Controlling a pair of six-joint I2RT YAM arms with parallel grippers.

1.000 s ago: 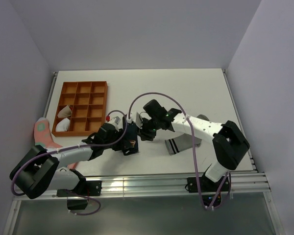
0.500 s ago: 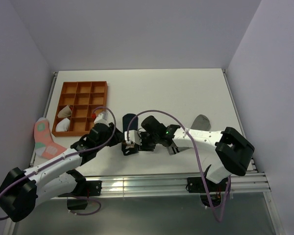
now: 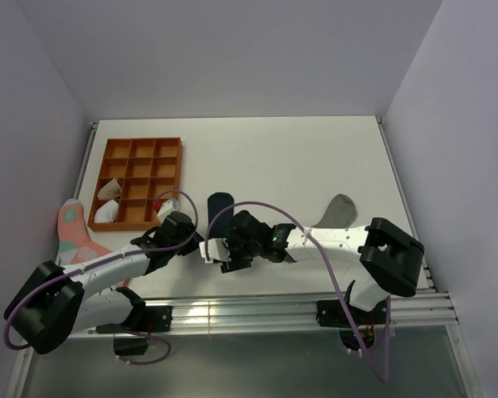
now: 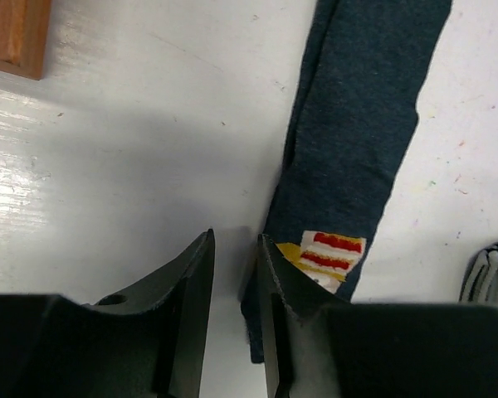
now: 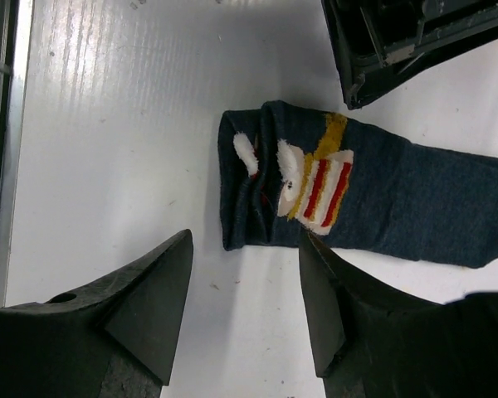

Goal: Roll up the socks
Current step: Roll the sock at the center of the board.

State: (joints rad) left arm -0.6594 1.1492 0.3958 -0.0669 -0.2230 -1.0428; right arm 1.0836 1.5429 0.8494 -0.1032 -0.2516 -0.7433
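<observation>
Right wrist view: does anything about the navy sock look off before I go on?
Yes: the navy sock lies flat, but its cuff end by the striped patch is bunched and wrinkled, not a tidy roll. The right tool stands open just short of it, holding nothing.

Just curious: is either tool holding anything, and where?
Nothing is held; the navy sock lies on the table beside the left tool, below the open right tool.

The whole table [image 3: 315, 157] is viewed from high above its near edge, tilted downward. Each wrist view is taken close above it, looking down at a slant. The navy sock [image 3: 220, 201] [image 4: 357, 141] [image 5: 398, 191] is shared by all three.
</observation>
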